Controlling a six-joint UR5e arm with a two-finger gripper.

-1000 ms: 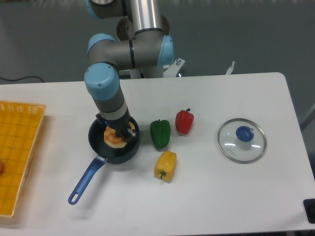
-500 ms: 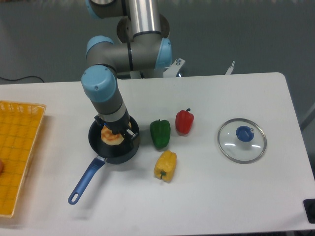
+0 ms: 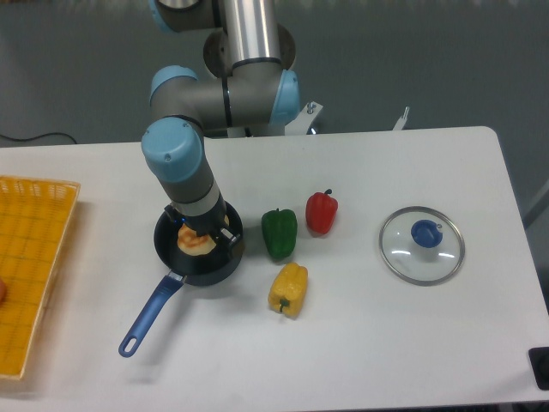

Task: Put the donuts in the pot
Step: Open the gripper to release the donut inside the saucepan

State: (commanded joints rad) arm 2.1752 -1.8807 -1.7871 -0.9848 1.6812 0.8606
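Note:
The tan-orange donut (image 3: pixel 196 243) with whitish glaze sits inside the rim of the dark round pot (image 3: pixel 225 264), whose long blue handle (image 3: pixel 147 315) points toward the front left. My gripper (image 3: pixel 201 237) reaches straight down into the pot, and its fingers flank the donut and are open. The wrist hides the back of the pot and part of the donut. I cannot tell whether the donut touches the pot's floor.
A green pepper (image 3: pixel 279 233), a red pepper (image 3: pixel 322 212) and a yellow pepper (image 3: pixel 288 288) lie just right of the pot. A glass lid with a blue knob (image 3: pixel 422 244) lies further right. A yellow basket (image 3: pixel 26 257) stands at the left edge.
The arm has barely moved over the pot. The donut has stayed between the fingers, inside the pot's rim.

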